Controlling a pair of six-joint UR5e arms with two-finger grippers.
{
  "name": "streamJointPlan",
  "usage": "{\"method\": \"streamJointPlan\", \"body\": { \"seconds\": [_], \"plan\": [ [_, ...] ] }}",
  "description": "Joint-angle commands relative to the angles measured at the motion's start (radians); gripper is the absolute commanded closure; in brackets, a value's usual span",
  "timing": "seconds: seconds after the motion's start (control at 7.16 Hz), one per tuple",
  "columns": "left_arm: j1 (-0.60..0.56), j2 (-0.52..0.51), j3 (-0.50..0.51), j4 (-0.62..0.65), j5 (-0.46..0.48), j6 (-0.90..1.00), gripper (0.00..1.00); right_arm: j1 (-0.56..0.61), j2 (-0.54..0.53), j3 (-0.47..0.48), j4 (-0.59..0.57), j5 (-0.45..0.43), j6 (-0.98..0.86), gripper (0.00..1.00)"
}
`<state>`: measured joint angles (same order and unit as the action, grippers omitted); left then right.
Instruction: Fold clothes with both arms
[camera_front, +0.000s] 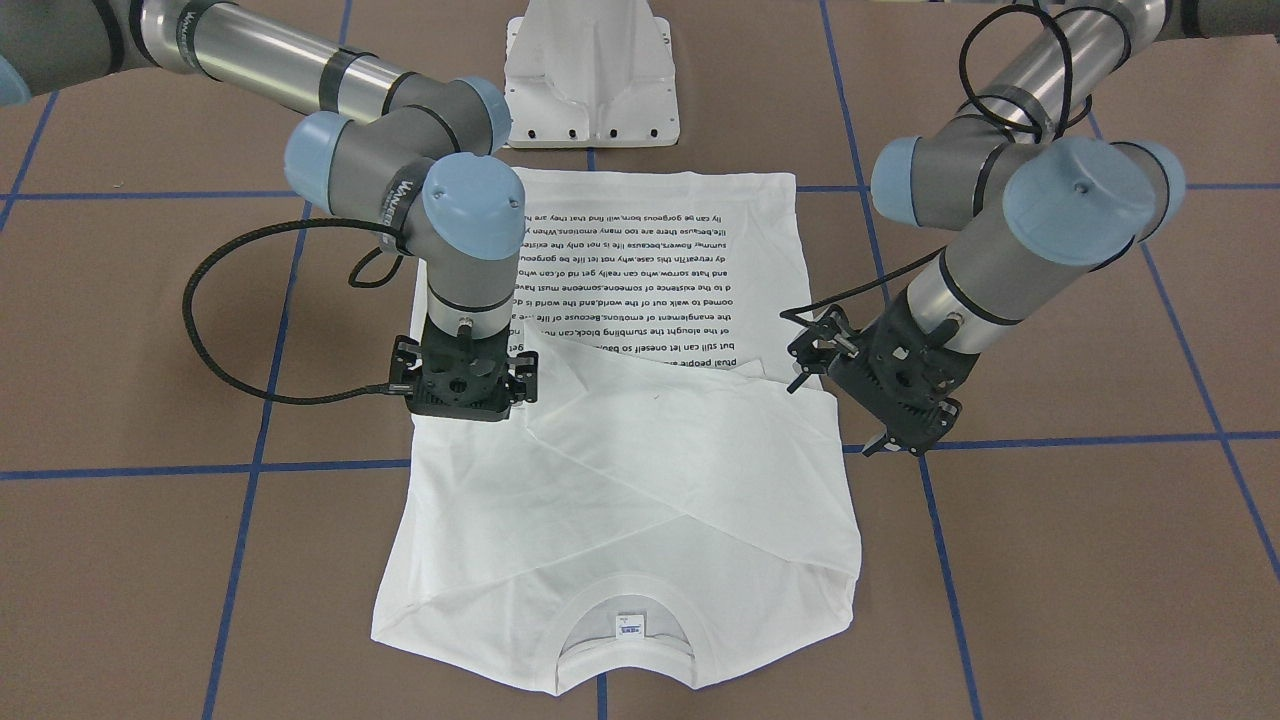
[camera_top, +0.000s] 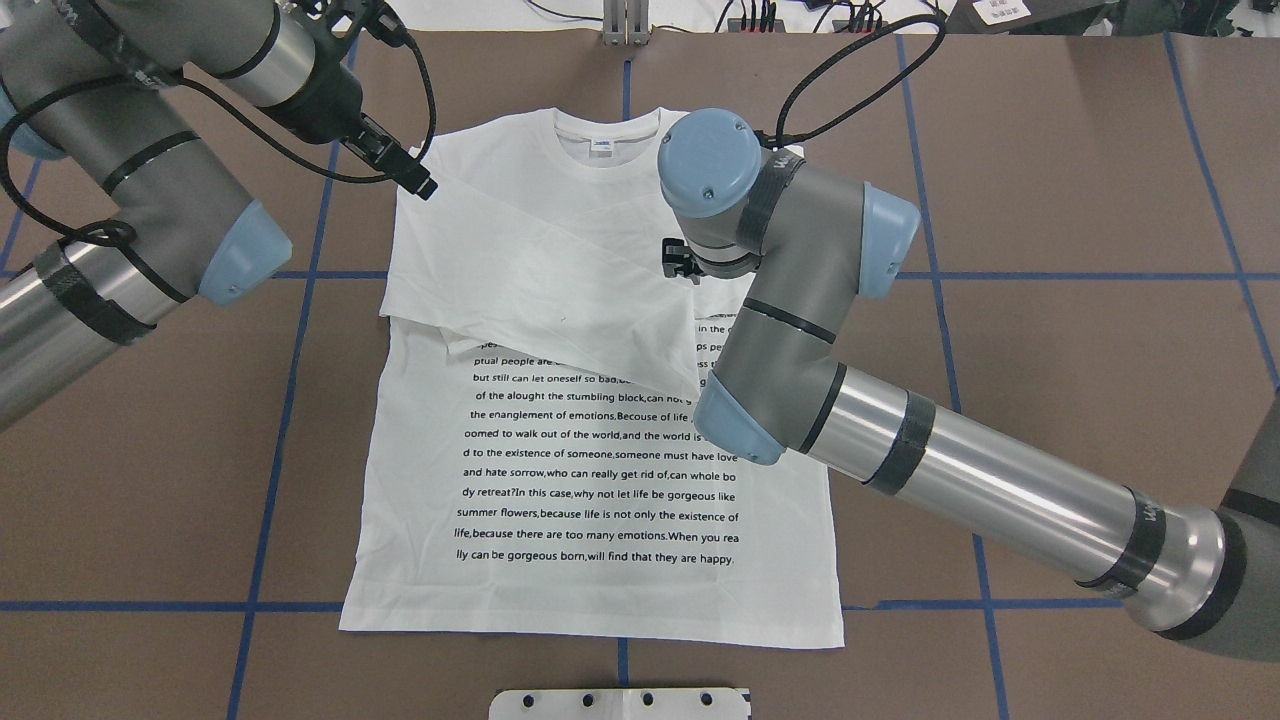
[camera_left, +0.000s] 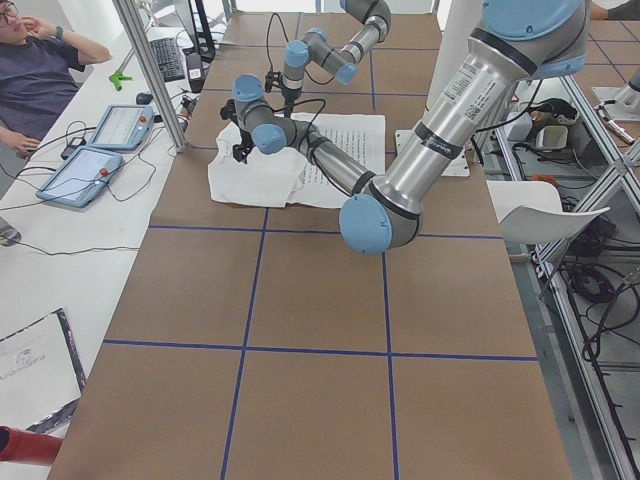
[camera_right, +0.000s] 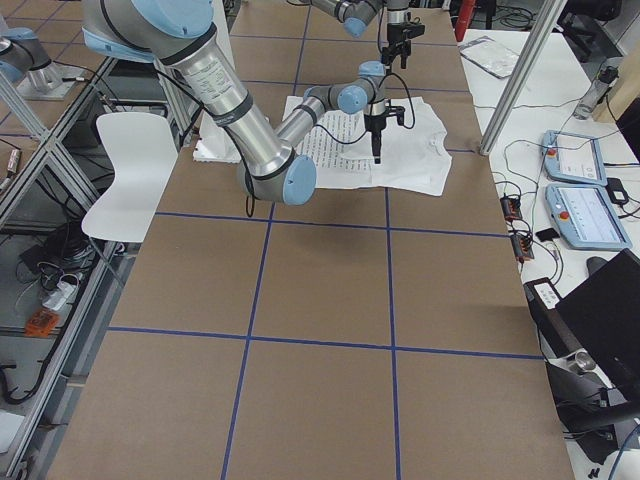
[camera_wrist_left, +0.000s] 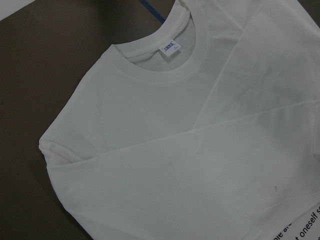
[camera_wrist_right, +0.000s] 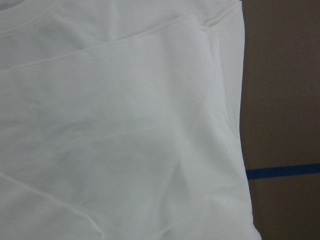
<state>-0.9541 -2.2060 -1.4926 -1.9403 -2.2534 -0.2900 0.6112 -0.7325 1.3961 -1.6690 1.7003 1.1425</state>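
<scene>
The white T-shirt (camera_front: 620, 480) lies flat on the brown table, text side up, collar (camera_top: 605, 130) at the far end from the robot. Both long sleeves are folded across the chest, one over the other. My left gripper (camera_front: 842, 408) hovers tilted just off the shirt's edge near the shoulder (camera_top: 405, 170); it looks open and holds nothing. My right gripper (camera_front: 465, 400) points down at a slight tilt over the opposite edge of the shirt, beside the crossed sleeves, and looks open. In the overhead view its wrist hides most of it. Both wrist views show only cloth (camera_wrist_left: 150, 125) (camera_wrist_right: 125, 140) and table, no fingers.
The white pedestal base (camera_front: 590, 75) stands at the shirt's hem end. Blue tape lines (camera_front: 250, 470) grid the brown table. A person (camera_left: 40, 70) sits at a side table with tablets (camera_left: 100, 150). A white chair (camera_right: 125, 170) stands behind the robot.
</scene>
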Motion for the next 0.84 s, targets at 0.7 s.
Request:
{"method": "streamJointPlan", "body": {
  "seconds": [0.7],
  "plan": [
    [-0.014,0.002,0.002,0.001,-0.002,0.0,0.01,-0.106,0.111,-0.146,0.002,-0.097,0.042,0.0]
  ]
}}
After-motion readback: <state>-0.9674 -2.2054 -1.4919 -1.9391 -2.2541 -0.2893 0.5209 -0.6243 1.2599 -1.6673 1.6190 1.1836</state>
